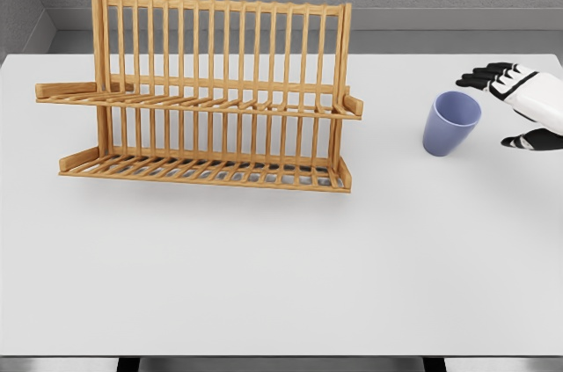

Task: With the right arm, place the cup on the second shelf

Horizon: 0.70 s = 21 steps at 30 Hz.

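the white table [264, 284] lies bare before me. my right hand [519, 108] hangs spread wide, holding nothing, just right of the upright blue cup [450, 124]. the wooden rack [211, 91] stands well left, farther back.

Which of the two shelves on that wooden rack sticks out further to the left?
The upper shelf of the wooden slatted dish rack: its left end reaches further left than that of the lower shelf, which stops short beneath it.

One head camera looks down and forward over the table [264, 284].
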Motion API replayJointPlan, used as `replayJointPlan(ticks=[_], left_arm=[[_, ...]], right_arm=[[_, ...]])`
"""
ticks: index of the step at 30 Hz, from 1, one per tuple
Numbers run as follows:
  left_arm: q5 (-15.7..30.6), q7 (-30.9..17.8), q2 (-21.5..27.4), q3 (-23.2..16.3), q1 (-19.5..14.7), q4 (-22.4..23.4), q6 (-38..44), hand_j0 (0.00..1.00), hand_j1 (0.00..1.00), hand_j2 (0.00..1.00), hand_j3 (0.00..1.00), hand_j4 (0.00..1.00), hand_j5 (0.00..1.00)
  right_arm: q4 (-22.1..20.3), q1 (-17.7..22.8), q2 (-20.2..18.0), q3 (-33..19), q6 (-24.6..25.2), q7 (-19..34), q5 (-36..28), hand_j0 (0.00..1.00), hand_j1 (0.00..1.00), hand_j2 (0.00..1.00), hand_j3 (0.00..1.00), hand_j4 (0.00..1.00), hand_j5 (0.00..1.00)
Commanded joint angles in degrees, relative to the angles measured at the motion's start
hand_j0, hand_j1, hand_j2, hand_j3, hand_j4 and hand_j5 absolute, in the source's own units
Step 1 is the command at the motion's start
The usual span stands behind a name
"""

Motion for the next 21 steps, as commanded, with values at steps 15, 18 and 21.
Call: replayJointPlan(ticks=[15,18,21], left_arm=[[0.04,-0.01,0.0,0.0,0.0,0.0,-0.01,1.0,1.0,1.0,1.0,1.0,1.0],[0.04,-0.01,0.0,0.0,0.0,0.0,-0.01,1.0,1.0,1.0,1.0,1.0,1.0],[0.04,-0.01,0.0,0.0,0.0,0.0,-0.01,1.0,1.0,1.0,1.0,1.0,1.0]], right_arm=[[0.82,-5.62,-2.6,-4.41,0.03,30.84,-4.98,1.0,1.0,1.0,1.0,1.0,1.0],[6.97,-17.66,1.88,5.26,0.03,30.84,-4.98,1.0,1.0,1.0,1.0,1.0,1.0],[11.46,-23.73,5.66,12.55,0.03,30.84,-4.89,1.0,1.0,1.0,1.0,1.0,1.0]])
